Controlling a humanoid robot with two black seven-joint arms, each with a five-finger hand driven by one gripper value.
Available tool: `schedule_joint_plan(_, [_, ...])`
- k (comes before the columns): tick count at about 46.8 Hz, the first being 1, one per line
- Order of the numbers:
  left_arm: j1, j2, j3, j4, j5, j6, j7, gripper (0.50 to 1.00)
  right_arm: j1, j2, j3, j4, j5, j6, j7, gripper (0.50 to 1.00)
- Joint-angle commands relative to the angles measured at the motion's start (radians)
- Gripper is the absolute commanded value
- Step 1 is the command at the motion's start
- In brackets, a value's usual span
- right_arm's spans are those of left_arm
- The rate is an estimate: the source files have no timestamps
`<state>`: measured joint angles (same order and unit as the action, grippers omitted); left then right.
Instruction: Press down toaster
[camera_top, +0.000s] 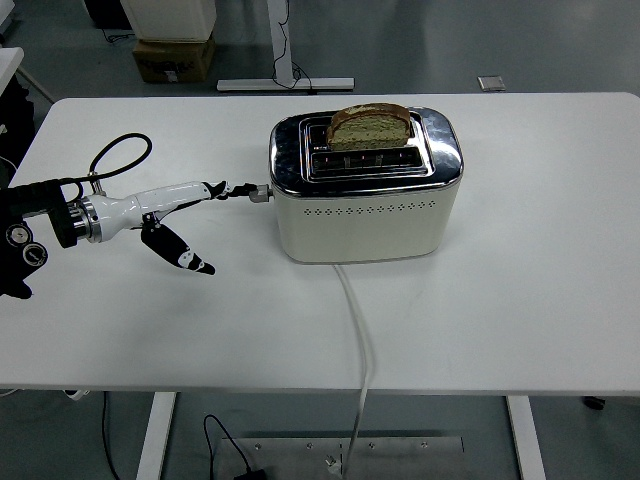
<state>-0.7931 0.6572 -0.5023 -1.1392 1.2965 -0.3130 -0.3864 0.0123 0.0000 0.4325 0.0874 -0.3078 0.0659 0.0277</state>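
I see my left hand (185, 215) with fingers spread, fingertips (243, 187) touching the lever knob (260, 193) on the toaster (365, 215), bread slice (371, 127) still raised.

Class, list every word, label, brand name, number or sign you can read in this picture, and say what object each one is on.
No text can be read in this view.
Cardboard box on the floor past the table: dark print on its side, too blurred to read.
Toaster: no brand or label visible, only rows of small holes on its side.
Left hand: no markings legible.
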Motion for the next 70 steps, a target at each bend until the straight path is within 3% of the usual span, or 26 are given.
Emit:
schedule_joint_plan(1, [0.000,-0.007,0.005,0.003,0.001,0.000,0.000,1.000,0.000,0.000,0.000,0.000,-0.001,0.000,0.000,0.998])
schedule_joint_plan(70, [0.031,-0.065,0.034,0.067,0.000,0.002,0.001,1.000,0.000,0.000,0.000,0.000,0.001,0.000,0.000,0.998])
